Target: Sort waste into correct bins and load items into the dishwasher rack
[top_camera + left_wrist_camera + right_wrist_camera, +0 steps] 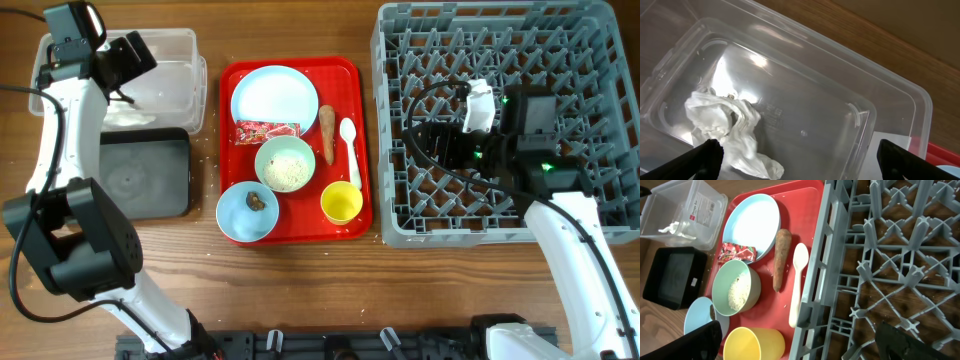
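One item binned: crumpled white tissue (720, 120) in clear plastic tub (810, 95), left gripper (807, 162) spread above. Nxt you'd prob. grab red-and-white wrapper (267, 131); right gripper (805, 342) spread too.

Light is bright and even in all 3 views, with soft, short shadows on the wooden surface (300, 290). In the left wrist view, white glare patches sit on the clear tub (815, 115) toward 10 o'clock. The dark fingers (705, 160) at 7 and 5 o'clock look soft-edged. The right wrist view is sharp, and its fingers (695, 342) are near-black silhouettes.
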